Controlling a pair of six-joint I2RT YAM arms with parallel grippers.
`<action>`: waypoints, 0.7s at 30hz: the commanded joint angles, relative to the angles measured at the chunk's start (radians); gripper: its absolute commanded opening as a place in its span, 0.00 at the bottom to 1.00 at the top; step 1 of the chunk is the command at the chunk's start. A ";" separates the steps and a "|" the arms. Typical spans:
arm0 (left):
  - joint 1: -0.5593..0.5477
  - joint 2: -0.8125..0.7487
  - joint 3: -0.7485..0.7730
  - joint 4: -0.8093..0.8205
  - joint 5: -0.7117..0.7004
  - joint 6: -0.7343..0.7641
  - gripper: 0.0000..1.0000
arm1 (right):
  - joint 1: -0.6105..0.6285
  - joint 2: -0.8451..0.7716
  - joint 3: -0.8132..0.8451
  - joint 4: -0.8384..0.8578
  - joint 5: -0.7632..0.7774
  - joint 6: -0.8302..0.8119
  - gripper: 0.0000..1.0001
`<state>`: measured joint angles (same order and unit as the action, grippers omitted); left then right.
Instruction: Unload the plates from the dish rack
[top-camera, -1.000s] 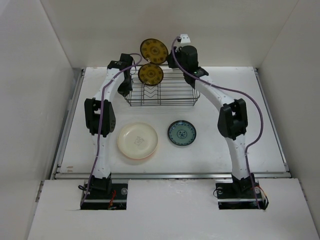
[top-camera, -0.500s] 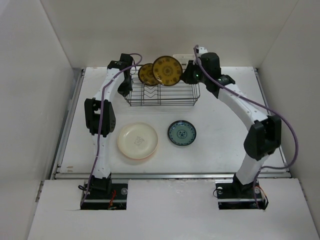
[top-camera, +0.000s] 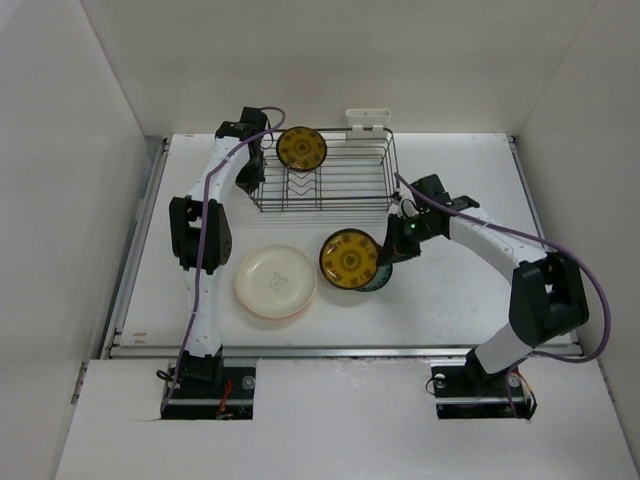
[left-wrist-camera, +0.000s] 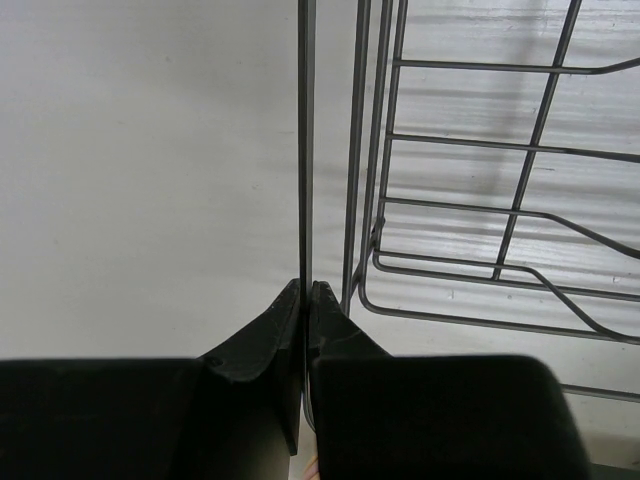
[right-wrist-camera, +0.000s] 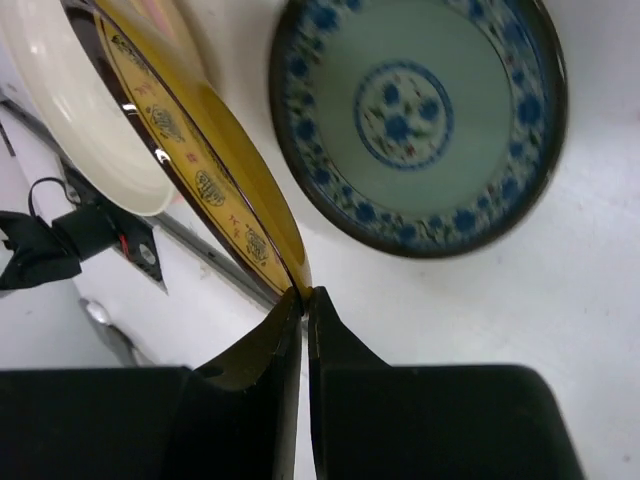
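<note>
From above, the teal-patterned round plate (right-wrist-camera: 415, 110), on the near side of the black wire dish rack (top-camera: 320, 190), is mostly hidden behind a brown-and-yellow patterned round plate (top-camera: 349, 259) clamped in the right gripper (right-wrist-camera: 305, 293). The left gripper (left-wrist-camera: 307, 290) pinches a wire at the rack's left side.

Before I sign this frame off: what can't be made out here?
Top view: teal plate mostly covered by the right arm's yellow plate; contact between them unclear.
Left wrist view: dish rack cut off by the frame edge.
Right wrist view: cream plate cut off by the frame edge and the right arm's yellow plate.
</note>
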<state>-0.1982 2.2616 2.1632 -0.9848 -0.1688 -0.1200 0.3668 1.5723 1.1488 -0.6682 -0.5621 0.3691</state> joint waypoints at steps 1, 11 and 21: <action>0.003 -0.010 0.024 -0.051 -0.049 0.000 0.00 | -0.043 -0.032 -0.012 0.012 -0.047 0.076 0.00; 0.003 -0.010 0.024 -0.060 -0.049 -0.018 0.00 | -0.088 0.074 -0.041 -0.040 0.070 0.042 0.58; 0.003 -0.010 0.015 -0.060 -0.049 -0.018 0.00 | -0.037 0.061 0.325 -0.203 0.494 -0.008 0.93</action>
<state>-0.2008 2.2616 2.1632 -0.9859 -0.1780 -0.1246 0.2893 1.6752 1.3121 -0.8558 -0.2363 0.4095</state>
